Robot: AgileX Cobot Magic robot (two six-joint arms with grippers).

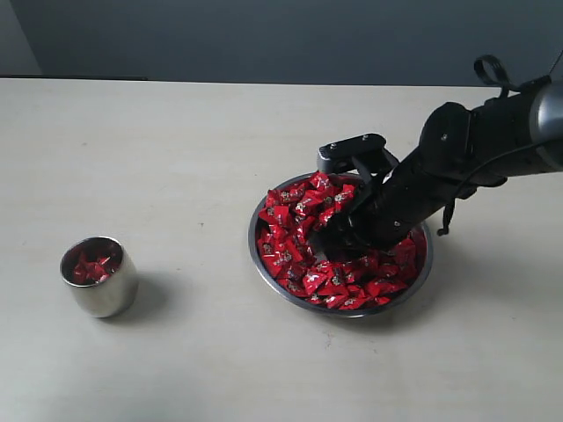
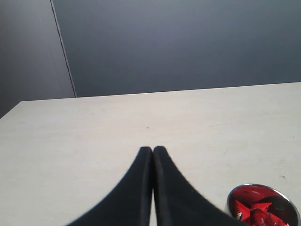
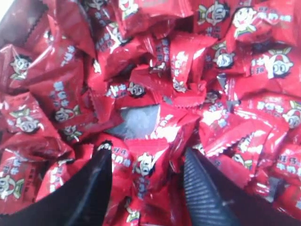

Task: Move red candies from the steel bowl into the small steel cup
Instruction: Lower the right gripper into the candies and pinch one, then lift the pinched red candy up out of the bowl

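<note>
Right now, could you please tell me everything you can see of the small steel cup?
The small steel cup is a rounded, handleless tumbler of polished, mirror-bright steel. It stands upright on the pale table, well left of the steel bowl in the exterior view, apart from it. Some red candies lie inside, below its rim. Only the table and those candies touch it.

Exterior overlooks table [image 1: 176, 141]; left wrist, low, perhaps shares its small steel cup [image 1: 104, 297].
</note>
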